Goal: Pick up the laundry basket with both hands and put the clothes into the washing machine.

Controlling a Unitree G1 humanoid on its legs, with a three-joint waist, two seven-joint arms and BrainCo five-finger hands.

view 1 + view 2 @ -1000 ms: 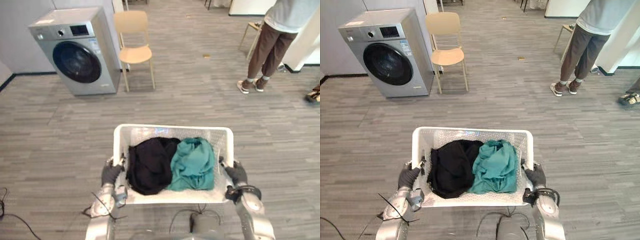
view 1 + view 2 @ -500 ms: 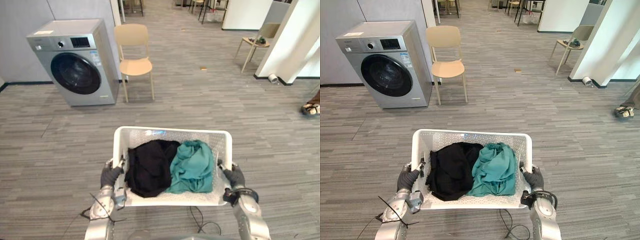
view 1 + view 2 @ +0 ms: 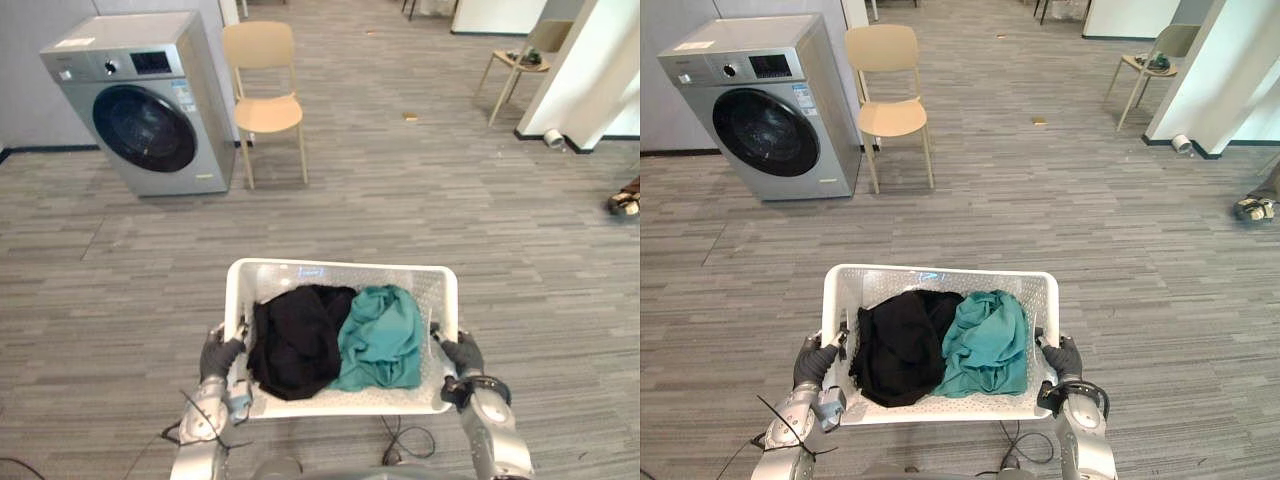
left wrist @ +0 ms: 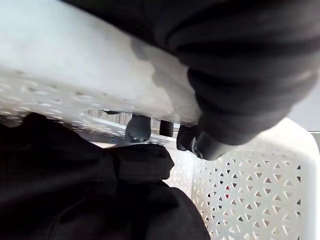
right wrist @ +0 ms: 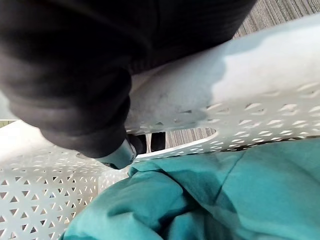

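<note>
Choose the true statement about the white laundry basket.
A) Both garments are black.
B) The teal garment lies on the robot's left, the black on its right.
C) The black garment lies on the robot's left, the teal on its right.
C: in the laundry basket, the black garment lies nearer the left hand, the teal garment nearer the right hand.

The right hand (image 5: 75,70) is found with its dark ribbed cover lying over the rim of the white laundry basket (image 5: 260,75), and its dark fingertips (image 5: 138,143) are curled through the handle slot in the perforated wall, clasping that rim. A teal garment (image 5: 200,200) lies bunched inside the basket, pressed against the same wall and close to the fingertips, with a further stretch of wall pierced by triangular holes showing beside it. Grey striped floor (image 5: 295,10) is visible beyond the rim and through the handle slot.
</note>
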